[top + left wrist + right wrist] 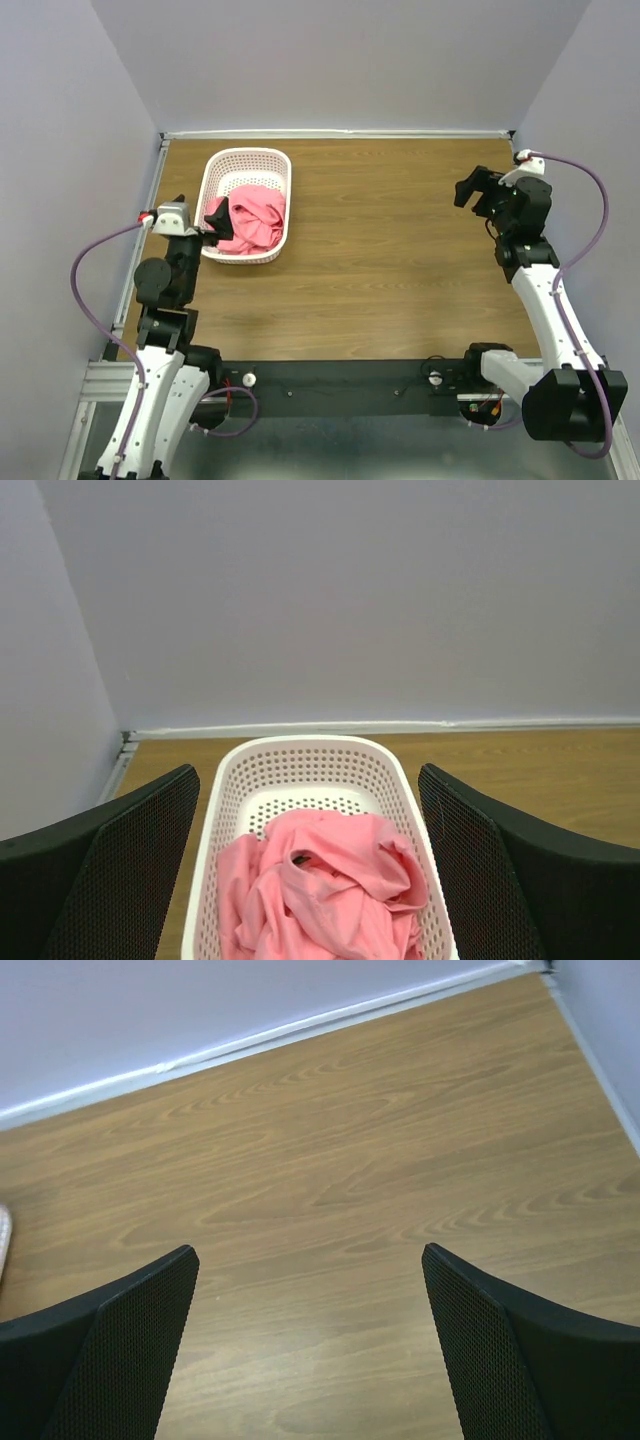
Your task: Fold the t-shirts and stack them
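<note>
T-shirt: the pink t-shirt (250, 215) lies crumpled in a heap inside the basket, filling its near half, not folded. No part hangs over the rim.
Basket: the white basket (246, 158) has perforated walls and stands on the counter at the far left, its long side running away from the arms.
Left hand: the left hand (216, 221) is at the basket's near left edge. In the wrist view its two black fingers (130, 870) are spread wide on either side of the basket and grip nothing. It does not touch the rim.
Right hand: the right hand (470, 190) hangs over bare wood at the far right, well apart from the basket, with its fingers (120, 1350) spread wide and nothing between them.
Counter: the counter (400, 260) is brown wood grain, with pale walls on three sides.
Cables: a purple cable (85, 275) loops off the left arm, and another (598, 195) off the right.
</note>
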Action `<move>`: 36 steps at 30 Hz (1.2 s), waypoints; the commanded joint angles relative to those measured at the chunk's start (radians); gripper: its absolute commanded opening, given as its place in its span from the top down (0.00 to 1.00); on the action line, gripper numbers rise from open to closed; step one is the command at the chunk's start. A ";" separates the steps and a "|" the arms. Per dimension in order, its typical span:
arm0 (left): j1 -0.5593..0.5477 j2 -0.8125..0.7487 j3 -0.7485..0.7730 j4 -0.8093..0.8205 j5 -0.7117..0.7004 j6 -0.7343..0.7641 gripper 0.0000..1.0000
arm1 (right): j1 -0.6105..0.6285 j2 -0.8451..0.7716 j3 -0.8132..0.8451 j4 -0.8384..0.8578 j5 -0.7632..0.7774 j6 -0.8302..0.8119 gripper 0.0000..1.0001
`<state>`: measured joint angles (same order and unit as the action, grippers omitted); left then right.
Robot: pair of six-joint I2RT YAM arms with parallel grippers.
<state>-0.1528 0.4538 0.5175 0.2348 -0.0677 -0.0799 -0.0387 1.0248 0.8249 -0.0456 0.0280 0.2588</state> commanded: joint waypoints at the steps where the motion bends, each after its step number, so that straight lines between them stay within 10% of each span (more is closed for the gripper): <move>1: -0.005 0.086 0.067 -0.044 0.115 -0.073 0.02 | 0.000 0.007 0.020 0.010 -0.277 -0.143 0.00; 4: -0.004 0.265 0.139 -0.128 0.178 -0.156 0.02 | 0.002 0.032 -0.016 -0.086 -0.861 -0.581 0.00; 15: -0.001 0.666 0.291 -0.288 0.085 -0.351 0.22 | 0.002 0.075 -0.004 -0.192 -0.793 -0.510 0.00; 29: -0.024 1.215 0.572 -0.522 -0.193 -0.457 0.23 | 0.002 0.035 -0.012 -0.192 -0.786 -0.506 0.00; 30: -0.024 1.229 0.575 -0.520 -0.181 -0.451 0.28 | 0.002 0.035 -0.012 -0.192 -0.784 -0.504 0.00; 33: -0.025 1.231 0.613 -0.532 -0.098 -0.393 1.00 | 0.002 0.031 -0.012 -0.192 -0.783 -0.504 0.00; 36: -0.089 1.095 0.664 -0.528 -0.090 -0.336 1.00 | 0.002 0.029 -0.013 -0.192 -0.784 -0.504 0.00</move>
<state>-0.1810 1.6924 1.1061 -0.2916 -0.1783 -0.4786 -0.0357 1.0725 0.7975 -0.2268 -0.7357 -0.2371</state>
